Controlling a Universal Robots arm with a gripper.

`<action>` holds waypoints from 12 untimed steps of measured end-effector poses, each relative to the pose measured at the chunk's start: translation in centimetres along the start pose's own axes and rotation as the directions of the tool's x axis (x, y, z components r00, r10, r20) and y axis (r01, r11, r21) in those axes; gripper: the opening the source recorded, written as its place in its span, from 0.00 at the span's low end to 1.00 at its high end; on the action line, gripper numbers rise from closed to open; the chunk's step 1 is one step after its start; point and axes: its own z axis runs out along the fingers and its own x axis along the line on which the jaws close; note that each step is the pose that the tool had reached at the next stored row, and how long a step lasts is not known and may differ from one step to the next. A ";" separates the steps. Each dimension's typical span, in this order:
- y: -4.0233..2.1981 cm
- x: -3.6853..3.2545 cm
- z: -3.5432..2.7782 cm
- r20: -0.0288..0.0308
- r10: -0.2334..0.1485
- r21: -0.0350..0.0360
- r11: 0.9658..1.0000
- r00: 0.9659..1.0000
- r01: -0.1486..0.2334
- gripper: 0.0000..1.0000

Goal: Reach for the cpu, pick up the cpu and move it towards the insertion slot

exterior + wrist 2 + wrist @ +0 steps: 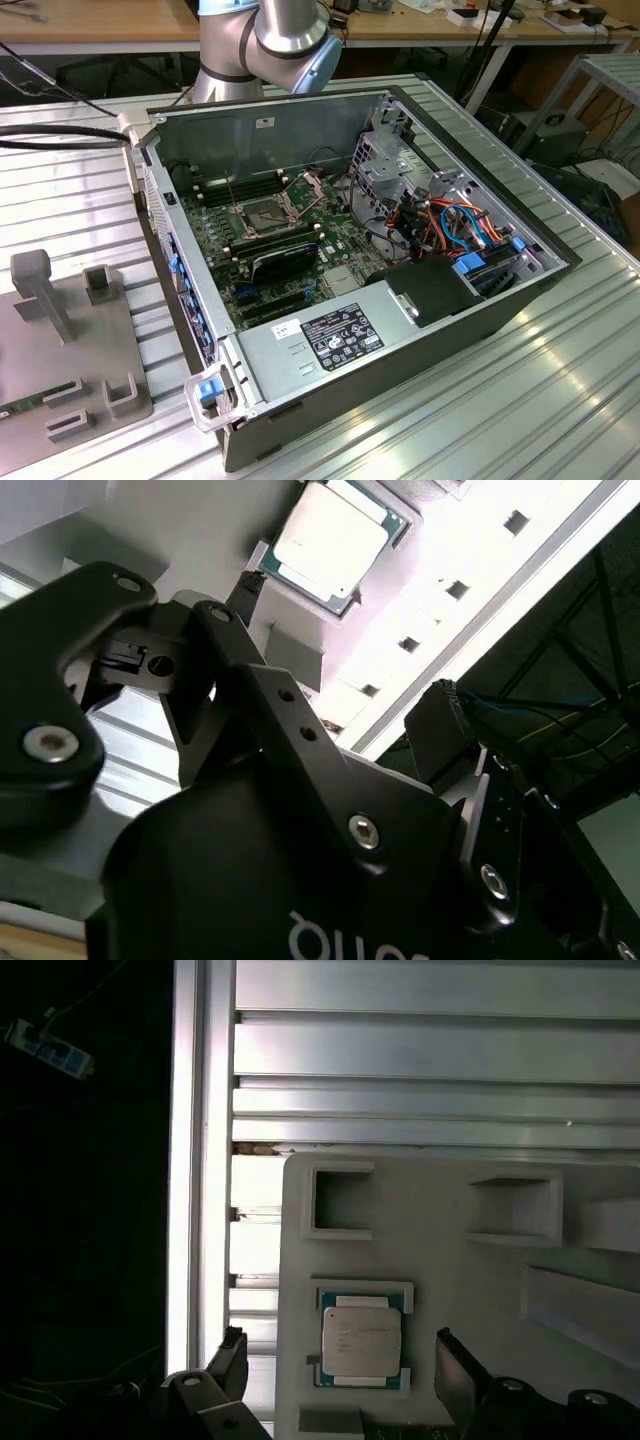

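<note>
- Grey fixture plate (70, 340), at the exterior view's left. It lies flat on the slatted table (560, 400) beside the computer case. We presume its raised blocks and pockets hold parts at known positions.
- The cpu (362, 1337), in the first wrist view. It lies flat, lid up, in a shallow framed nest of this plate, close to the plate edge that runs near the table's edge. We judge that the frame keeps it square for grasping.
- End effector (338, 1348). It is open, with one black finger (232, 1352) on each side of the cpu, both apart from it, and it grips nothing. We read this as the reaching step, with the cpu not yet lifted.
- Computer case (400, 390), mid-table. Its side panel is off, so the board can be reached from above.
- The insertion slot (265, 213). This square socket sits on the board, in the part of the case nearest the arm (270, 40), well apart from the fixture plate.
</note>
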 end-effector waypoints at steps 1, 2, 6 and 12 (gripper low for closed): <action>-0.04 0.00 0.54 0.000 -0.012 0.001 1.000 1.000 0.012 0.84; -0.07 -0.01 1.14 -0.001 -0.012 0.001 1.000 1.000 0.012 0.84; -0.88 -0.02 2.79 -0.001 -0.014 0.001 1.000 1.000 0.014 0.84; -1.10 -0.76 4.22 -0.001 -0.014 0.001 1.000 1.000 0.014 0.84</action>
